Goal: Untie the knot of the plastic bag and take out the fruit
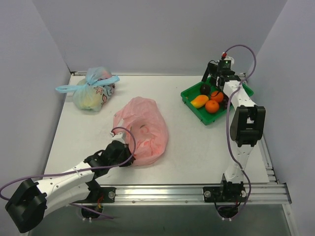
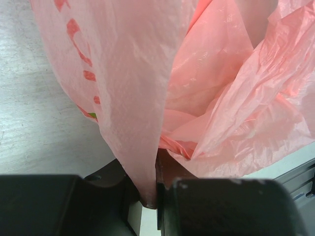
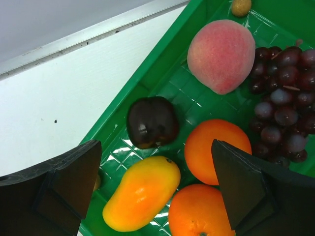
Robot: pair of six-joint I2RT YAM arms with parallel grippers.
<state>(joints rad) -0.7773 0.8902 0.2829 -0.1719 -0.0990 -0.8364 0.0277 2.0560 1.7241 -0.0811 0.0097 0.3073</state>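
left gripper (image 2: pixel 150 196) pinching crinkled translucent pink plastic bag (image 2: pixel 221 98) | right gripper (image 3: pixel 157 184) spread over glossy fruit (image 3: pixel 221 54) (ribbed green tray (image 3: pixel 147 81))

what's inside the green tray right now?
The green tray holds a peach, grape bunch, dark plum, mango and two oranges. A small tan item at the far edge is cut off. The fingers of the right hand hide the tray's near corners.

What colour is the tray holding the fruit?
The tray is green, clearest in the right wrist view.
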